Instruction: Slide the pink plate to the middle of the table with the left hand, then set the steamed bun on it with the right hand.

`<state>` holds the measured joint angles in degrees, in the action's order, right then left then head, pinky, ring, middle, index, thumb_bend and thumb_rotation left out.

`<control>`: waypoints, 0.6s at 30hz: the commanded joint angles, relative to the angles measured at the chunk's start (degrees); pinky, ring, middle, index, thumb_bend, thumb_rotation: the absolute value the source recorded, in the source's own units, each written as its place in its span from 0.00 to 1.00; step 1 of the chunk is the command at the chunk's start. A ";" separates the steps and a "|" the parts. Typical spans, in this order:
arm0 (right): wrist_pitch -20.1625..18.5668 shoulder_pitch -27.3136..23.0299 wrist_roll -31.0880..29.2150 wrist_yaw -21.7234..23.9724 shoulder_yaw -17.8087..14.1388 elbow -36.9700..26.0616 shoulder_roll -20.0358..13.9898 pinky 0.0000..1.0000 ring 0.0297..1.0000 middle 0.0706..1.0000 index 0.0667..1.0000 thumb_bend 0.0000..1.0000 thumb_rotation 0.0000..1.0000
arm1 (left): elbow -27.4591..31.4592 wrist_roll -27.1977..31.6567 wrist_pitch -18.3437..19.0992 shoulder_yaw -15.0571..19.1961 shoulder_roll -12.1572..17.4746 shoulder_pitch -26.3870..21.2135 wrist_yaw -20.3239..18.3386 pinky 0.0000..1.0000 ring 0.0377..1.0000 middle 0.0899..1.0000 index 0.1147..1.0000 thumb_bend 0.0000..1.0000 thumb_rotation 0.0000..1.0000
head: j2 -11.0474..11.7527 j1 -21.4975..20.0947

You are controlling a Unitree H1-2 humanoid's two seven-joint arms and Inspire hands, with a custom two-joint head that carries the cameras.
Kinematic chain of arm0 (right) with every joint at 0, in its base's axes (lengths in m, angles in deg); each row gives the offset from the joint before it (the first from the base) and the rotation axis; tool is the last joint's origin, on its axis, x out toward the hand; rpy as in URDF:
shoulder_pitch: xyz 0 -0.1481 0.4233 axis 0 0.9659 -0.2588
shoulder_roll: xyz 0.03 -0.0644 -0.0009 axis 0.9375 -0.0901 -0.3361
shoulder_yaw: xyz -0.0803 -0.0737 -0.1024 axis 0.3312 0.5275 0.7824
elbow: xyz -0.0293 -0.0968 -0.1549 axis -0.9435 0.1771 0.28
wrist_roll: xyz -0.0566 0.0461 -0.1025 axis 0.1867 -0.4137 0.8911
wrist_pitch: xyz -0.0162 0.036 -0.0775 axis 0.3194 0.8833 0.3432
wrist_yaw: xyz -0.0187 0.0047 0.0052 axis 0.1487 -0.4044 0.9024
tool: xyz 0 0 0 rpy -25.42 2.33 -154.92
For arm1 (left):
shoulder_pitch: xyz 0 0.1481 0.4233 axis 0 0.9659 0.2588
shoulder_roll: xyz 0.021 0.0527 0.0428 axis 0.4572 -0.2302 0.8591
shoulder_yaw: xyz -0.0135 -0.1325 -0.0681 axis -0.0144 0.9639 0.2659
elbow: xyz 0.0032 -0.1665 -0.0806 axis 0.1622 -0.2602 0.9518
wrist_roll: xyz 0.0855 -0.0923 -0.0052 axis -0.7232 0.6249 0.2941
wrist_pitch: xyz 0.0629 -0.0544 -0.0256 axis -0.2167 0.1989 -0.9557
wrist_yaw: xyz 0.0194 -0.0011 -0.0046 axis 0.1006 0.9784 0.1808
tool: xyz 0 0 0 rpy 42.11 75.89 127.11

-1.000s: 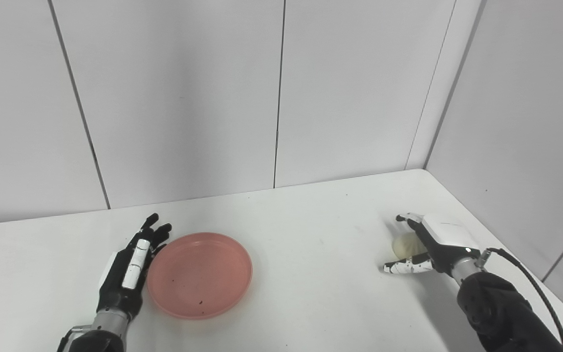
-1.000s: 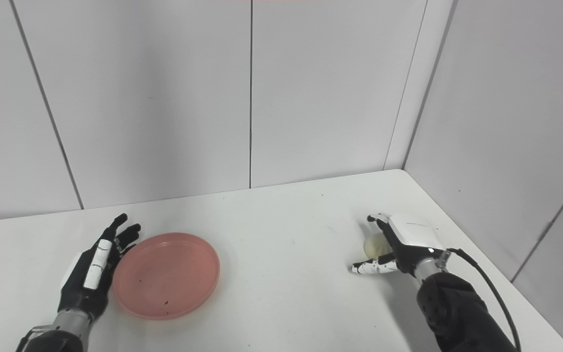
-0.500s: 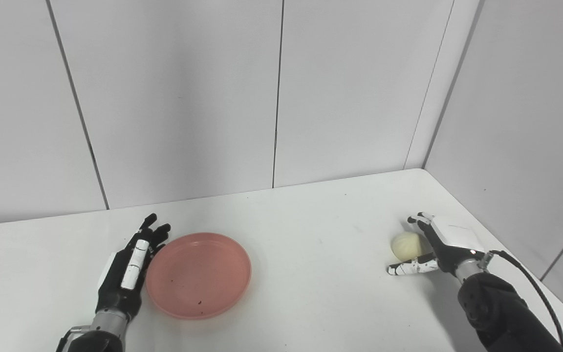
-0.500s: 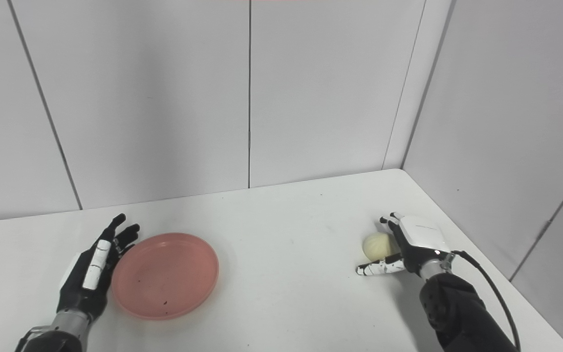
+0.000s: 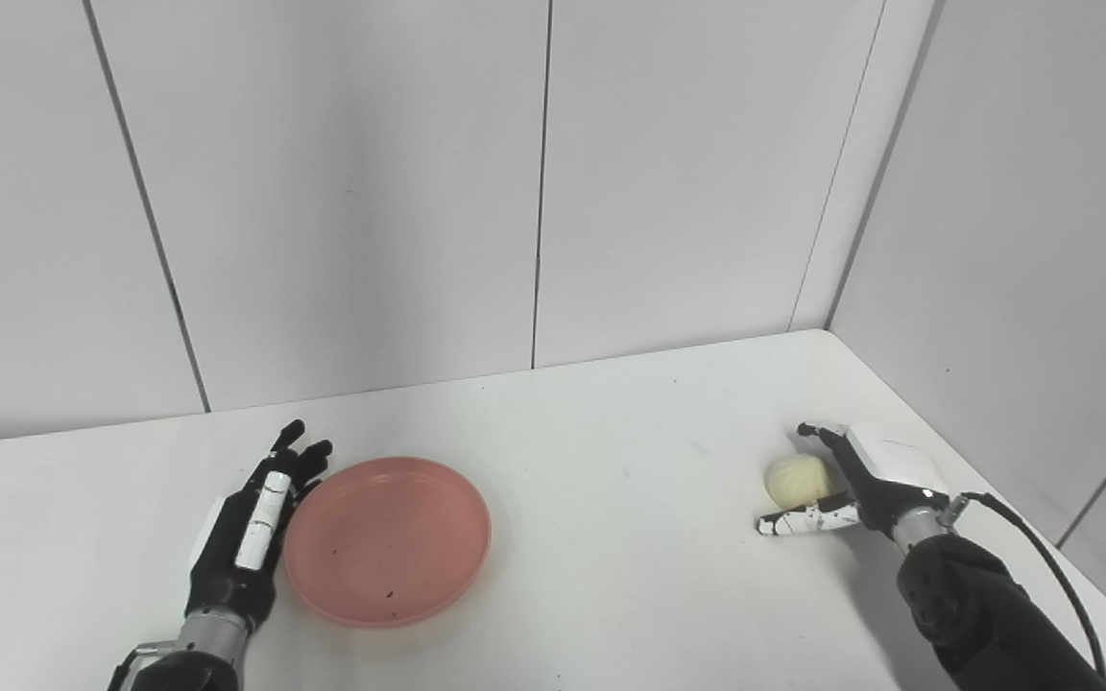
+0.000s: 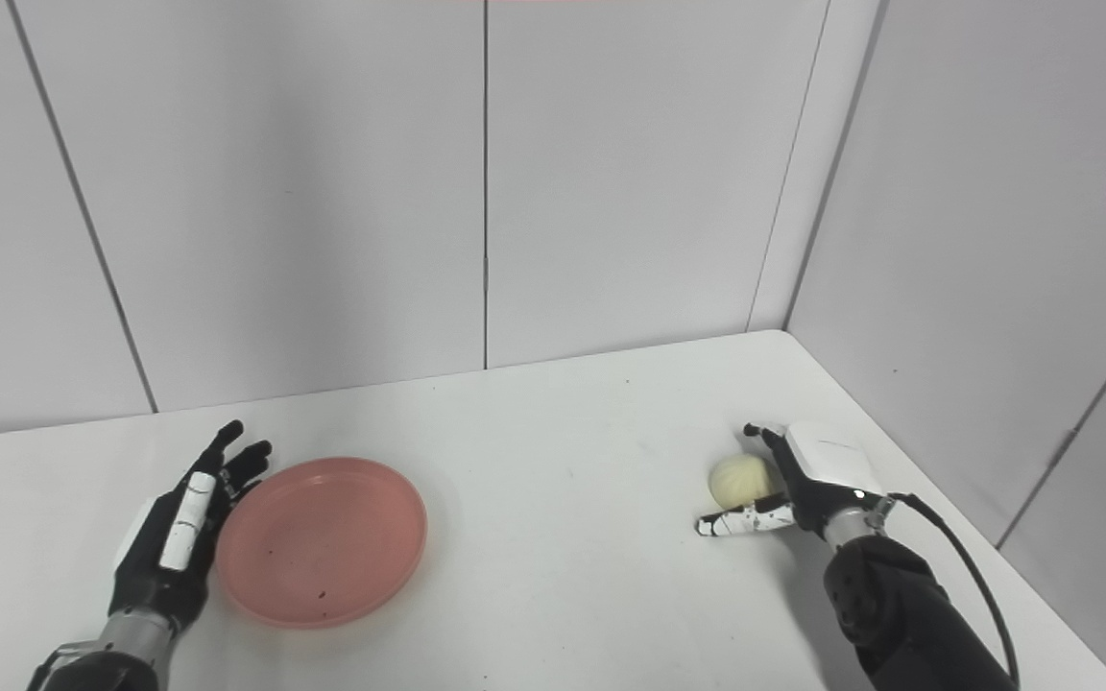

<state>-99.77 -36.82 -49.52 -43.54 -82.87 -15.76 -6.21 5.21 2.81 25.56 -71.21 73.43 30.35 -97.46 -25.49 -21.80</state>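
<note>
On the far left, the black left hand [image 5: 246, 537] rests on its edge on the white worktop [image 5: 611, 537], fingers [image 5: 289, 456] straight and slightly apart, holding nothing; its palm side sits against the left rim of the shallow round pink plastic plate [image 5: 387, 539], though actual contact is hard to confirm from this angle. The plate rests left of the worktop's middle, but the right hand's grasp looks like the step in hand. Its bowl is empty apart from a few dark specks.

Far to the right, near the worktop's right edge, sits the pale, round steamed bun [image 5: 796, 479]. The white-and-black right hand [image 5: 865, 475] cups it loosely from the right side, fingers spread around it rather than clamped, the thumb stretched along the worktop just in front.

The next move calls for the right hand to close around the bun and lift it.
</note>
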 commanded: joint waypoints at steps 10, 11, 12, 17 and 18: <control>-2.09 -0.75 -3.56 3.50 0.93 -0.20 -1.34 0.35 0.34 0.37 0.48 0.59 0.16 | -1.64 -0.46 -0.08 -0.62 0.29 1.27 -0.60 0.91 0.91 0.85 0.90 0.80 0.84 | -0.20 0.08; -2.77 -0.72 -3.66 3.83 1.14 -0.46 -1.42 0.33 0.32 0.34 0.46 0.56 0.15 | -1.63 -0.52 -0.06 -0.64 0.33 1.26 -0.57 0.90 0.91 0.85 0.90 0.80 0.84 | -0.22 0.11; -3.26 -0.64 -3.78 4.37 1.40 -0.69 -1.62 0.32 0.31 0.33 0.46 0.54 0.15 | -1.18 -0.70 0.09 -0.79 0.36 1.39 -0.54 0.90 0.91 0.85 0.89 0.80 0.84 | -0.26 0.10; -5.88 -0.32 -4.16 7.73 2.35 -2.08 -2.63 0.56 0.55 0.47 0.43 0.53 0.01 | 0.22 -0.95 0.59 -1.20 0.41 1.85 -0.54 0.89 0.91 0.86 0.89 0.77 0.84 | -0.40 0.10; -6.26 -0.25 -4.16 8.09 2.47 -2.29 -2.78 0.62 0.61 0.55 0.44 0.52 0.07 | 0.19 -0.95 0.50 -1.25 0.46 1.86 -0.57 0.89 0.91 0.86 0.89 0.77 0.84 | -0.40 0.10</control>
<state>-103.02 -38.41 -54.70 -38.07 -81.47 -18.73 -7.65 5.88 2.43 25.62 -71.94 73.51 30.76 -97.51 -25.84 -21.71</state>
